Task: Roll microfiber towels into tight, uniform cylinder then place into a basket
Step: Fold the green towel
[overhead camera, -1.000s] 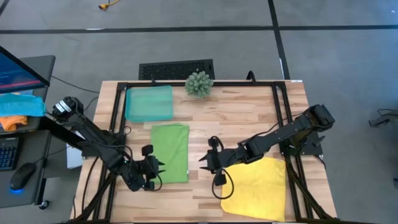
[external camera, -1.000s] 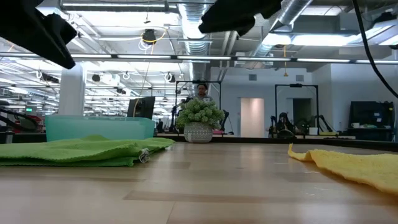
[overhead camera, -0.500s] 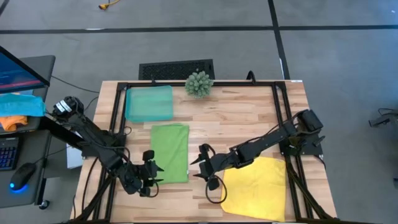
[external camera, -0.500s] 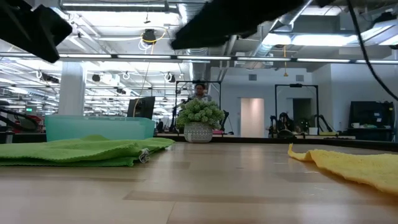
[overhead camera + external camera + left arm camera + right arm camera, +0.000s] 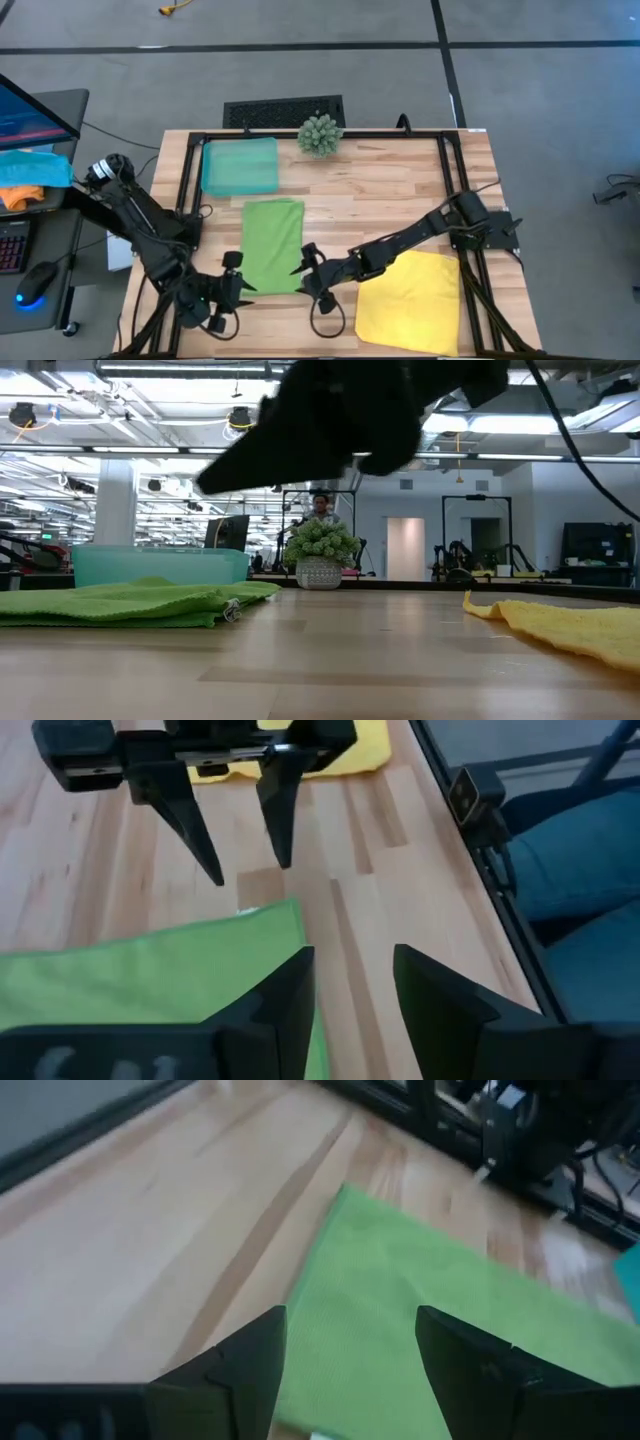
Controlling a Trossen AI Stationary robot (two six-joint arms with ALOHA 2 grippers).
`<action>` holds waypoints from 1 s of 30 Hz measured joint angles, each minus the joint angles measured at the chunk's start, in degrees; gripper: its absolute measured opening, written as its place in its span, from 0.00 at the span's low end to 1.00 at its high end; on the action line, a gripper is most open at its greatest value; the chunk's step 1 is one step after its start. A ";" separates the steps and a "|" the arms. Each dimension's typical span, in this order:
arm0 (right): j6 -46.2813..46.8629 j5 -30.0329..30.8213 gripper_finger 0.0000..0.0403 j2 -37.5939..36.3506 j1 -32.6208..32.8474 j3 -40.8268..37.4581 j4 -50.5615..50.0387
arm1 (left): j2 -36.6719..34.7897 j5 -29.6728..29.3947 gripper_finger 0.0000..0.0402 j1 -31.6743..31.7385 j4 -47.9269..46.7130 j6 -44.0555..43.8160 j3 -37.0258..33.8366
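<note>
The green microfiber towel (image 5: 273,245) lies flat, folded into a long rectangle, at the table's middle left; the low view shows it as a flat layer (image 5: 130,605). The yellow towel (image 5: 410,300) lies spread at the near right. The teal basket (image 5: 240,165) stands at the far left. My right gripper (image 5: 300,270) hovers open over the green towel's near right corner (image 5: 400,1310). My left gripper (image 5: 243,275) is open just off the towel's near left corner, above its near edge (image 5: 150,970), and faces the right gripper (image 5: 240,850).
A spiky green ball plant (image 5: 320,133) in a white pot stands at the far edge, right of the basket. Bare wood lies between the two towels. Black frame rails (image 5: 185,200) run along the table's left and right sides.
My right gripper has swung toward the table's left and sunk, from beside the yellow towel to the green towel's near right corner. My left gripper has drawn back a little toward the near left and risen out of the low view. Both towels lie as before.
</note>
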 joint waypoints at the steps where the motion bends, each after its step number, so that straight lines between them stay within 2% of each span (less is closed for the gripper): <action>1: -0.06 0.01 0.62 0.76 0.00 0.41 0.36 | 0.14 -0.03 0.30 -0.43 0.04 -0.74 -0.36; 6: -0.06 0.02 0.62 2.26 -0.21 0.86 -1.20 | 5.19 0.79 0.27 -1.41 -2.32 -6.09 -0.60; 10: -0.06 0.20 0.62 2.50 -0.47 0.62 -2.58 | 11.37 2.89 0.25 -0.79 -3.94 -6.07 2.22; 16: -0.04 0.24 0.62 2.32 -0.32 0.69 -2.48 | 20.05 4.66 0.22 0.02 -19.70 -5.71 13.50; 20: -0.04 0.24 0.62 2.32 -0.31 0.71 -2.34 | 24.20 4.62 0.22 0.01 -25.94 -8.10 17.49; 25: -0.44 0.24 0.62 2.32 -0.35 0.71 -2.31 | 27.52 5.44 0.26 0.01 -27.67 -13.77 17.54; 30: -0.48 0.23 0.62 2.32 -0.54 0.71 -2.26 | 30.18 7.94 0.38 0.01 -29.79 -19.17 17.26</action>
